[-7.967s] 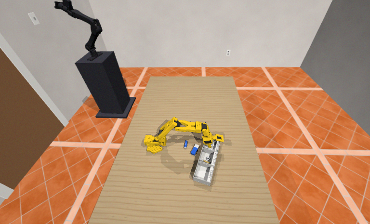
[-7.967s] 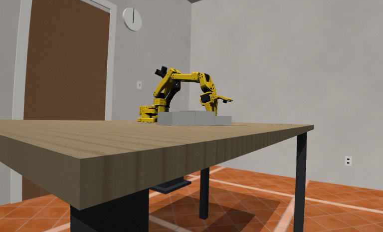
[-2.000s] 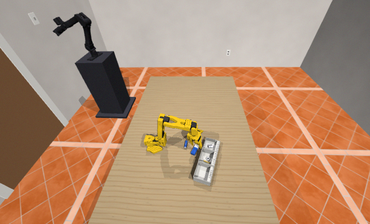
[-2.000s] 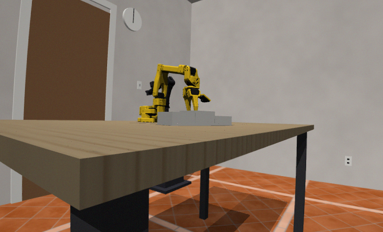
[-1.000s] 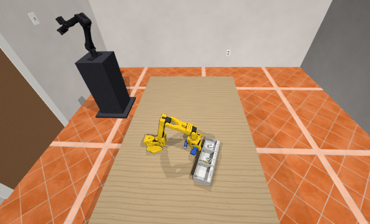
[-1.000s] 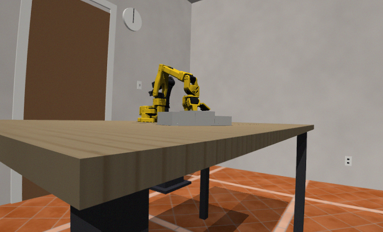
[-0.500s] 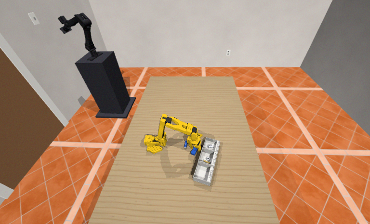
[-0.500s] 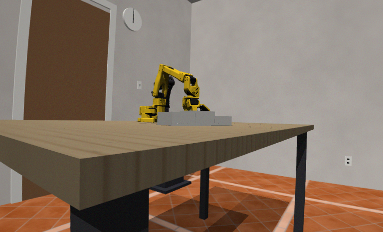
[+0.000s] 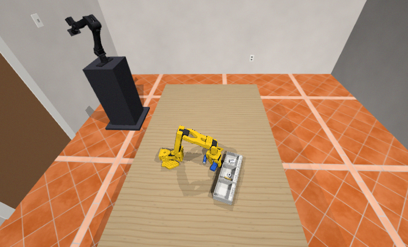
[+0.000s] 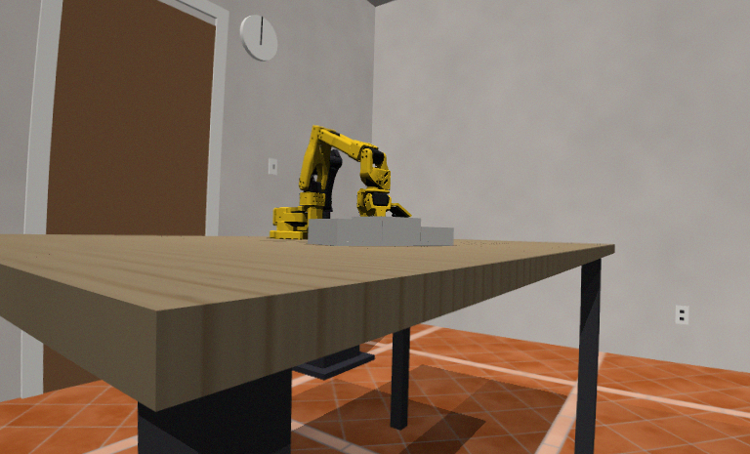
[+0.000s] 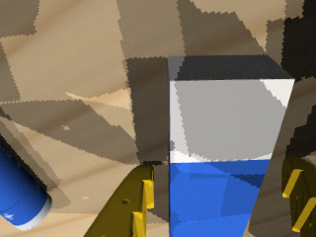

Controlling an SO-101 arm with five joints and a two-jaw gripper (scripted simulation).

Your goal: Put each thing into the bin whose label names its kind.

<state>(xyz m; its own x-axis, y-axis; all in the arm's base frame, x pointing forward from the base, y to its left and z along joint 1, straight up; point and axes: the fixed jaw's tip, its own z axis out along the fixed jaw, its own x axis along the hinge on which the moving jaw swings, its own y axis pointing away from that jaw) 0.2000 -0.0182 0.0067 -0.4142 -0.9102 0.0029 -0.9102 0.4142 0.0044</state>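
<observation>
We see the gripper (image 11: 213, 213) partly closed astride the blue-and-white box (image 11: 220, 158), seemingly not yet gripping it. The box stands on the table (image 9: 210, 112) just beside the grey bins (image 9: 236, 169); a blue cylinder (image 11: 20, 197) lies beside the box.

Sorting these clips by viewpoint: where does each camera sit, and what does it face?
Top: high above one table end, looking down on the yellow arm and grey three-compartment bin row.
Exterior: low at the table edge, level with the arm and bins.
Wrist: looks down between yellow fingers at a blue-and-white box; blue cylinder beside.
Top and wrist share the box.
</observation>
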